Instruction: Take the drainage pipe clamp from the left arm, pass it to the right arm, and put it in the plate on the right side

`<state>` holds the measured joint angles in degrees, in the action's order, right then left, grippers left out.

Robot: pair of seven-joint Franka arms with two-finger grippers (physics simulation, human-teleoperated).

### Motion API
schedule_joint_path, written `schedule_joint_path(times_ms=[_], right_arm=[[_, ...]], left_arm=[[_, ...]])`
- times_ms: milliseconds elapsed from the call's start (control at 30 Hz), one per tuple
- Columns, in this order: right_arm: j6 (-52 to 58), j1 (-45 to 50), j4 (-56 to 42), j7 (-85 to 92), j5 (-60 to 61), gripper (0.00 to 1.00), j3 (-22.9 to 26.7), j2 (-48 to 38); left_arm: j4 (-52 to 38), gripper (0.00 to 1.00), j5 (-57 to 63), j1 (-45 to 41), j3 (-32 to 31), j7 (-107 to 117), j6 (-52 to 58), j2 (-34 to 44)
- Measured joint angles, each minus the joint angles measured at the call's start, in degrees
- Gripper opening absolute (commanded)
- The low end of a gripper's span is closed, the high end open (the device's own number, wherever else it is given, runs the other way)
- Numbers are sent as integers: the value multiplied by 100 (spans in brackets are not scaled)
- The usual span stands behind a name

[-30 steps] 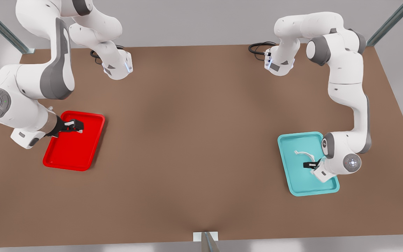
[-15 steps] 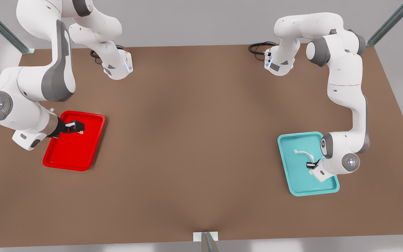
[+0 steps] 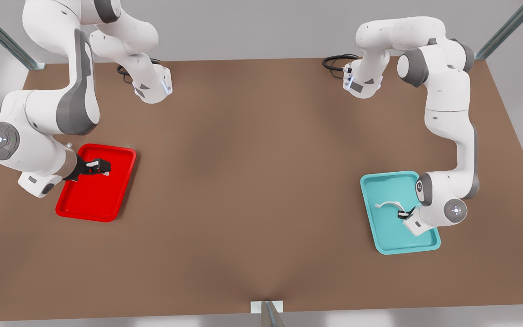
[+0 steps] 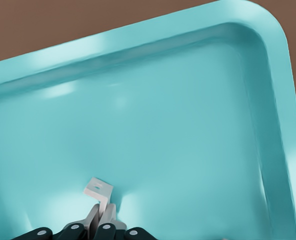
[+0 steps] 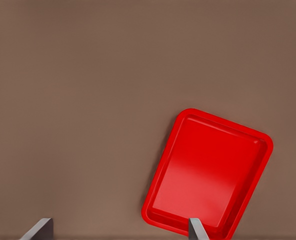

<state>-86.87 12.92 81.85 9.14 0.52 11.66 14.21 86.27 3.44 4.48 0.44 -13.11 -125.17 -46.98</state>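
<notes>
The left arm folds low over the teal tray (image 3: 382, 245) at the front view's right, its left gripper (image 3: 402, 214) closed on one end of the drainage pipe clamp (image 3: 388, 203), inside the tray. The right gripper (image 3: 102, 167) hovers over the plate (image 3: 91, 202), fingers (image 5: 197, 231) spread wide, holding nothing. Bare brown table (image 3: 252, 181) lies between the trays.
</notes>
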Motion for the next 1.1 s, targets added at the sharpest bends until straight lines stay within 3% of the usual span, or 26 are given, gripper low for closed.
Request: schedule_joint_path(times_ms=[233,400,633,733,833,1100], right_arm=[[-3,0,0,0,-2,100,0,8],[-4,0,0,-1,-3,100,0,10],[14,39,-5,-3,12,100,-3,8],[-36,854,-1142,-2,72,100,-3,1179],[-440,1306,-1534,46,637,100,-37,1987],[-1467,1636,-1553,929,1417,100,-464,2624]], left_arm=[[-13,21,-4,5,0,-23,0,48],[10,21,-85,-32,0,16,185,567],[-338,21,-279,-569,-73,326,799,706],[-618,21,-279,-1191,-87,677,1214,713],[-868,21,-276,-1967,-97,1204,1613,705],[-2013,21,-550,-3160,-529,3001,2077,118]])
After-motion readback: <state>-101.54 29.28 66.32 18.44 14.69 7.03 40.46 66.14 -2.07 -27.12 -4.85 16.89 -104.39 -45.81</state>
